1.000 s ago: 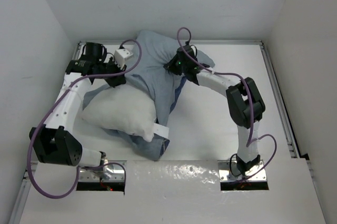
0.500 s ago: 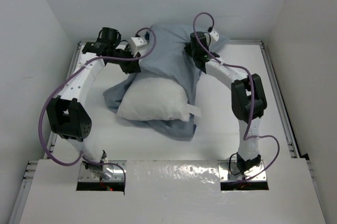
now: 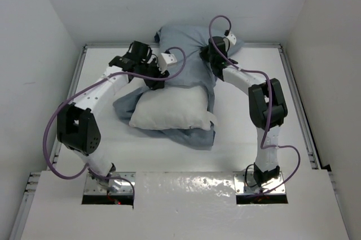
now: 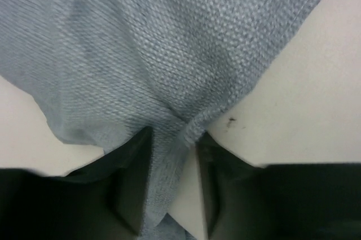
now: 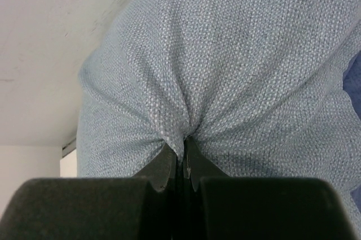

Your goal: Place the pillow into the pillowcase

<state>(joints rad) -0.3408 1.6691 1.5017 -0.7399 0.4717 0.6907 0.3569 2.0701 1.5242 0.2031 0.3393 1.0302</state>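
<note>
Between the jaws of the left gripper [image 4: 174, 141]: 1 fold of the pillowcase [image 4: 169, 53], going slack as the jaws, clenched a second ago, are parting and releasing it.

Right gripper [image 5: 181, 148]: clamping a bunched pleat of the same cloth at the far side.

Pillow [image 3: 169, 110]: lying mid-table [image 3: 242, 132], having slid rightward, its far end tucking under the raised cloth and its near end showing.

Judgement: the mouth is losing 1 of 2 holds, so a regrasp is probably coming.

Obstruction: cloth bunching beneath the pillow's near edge.
</note>
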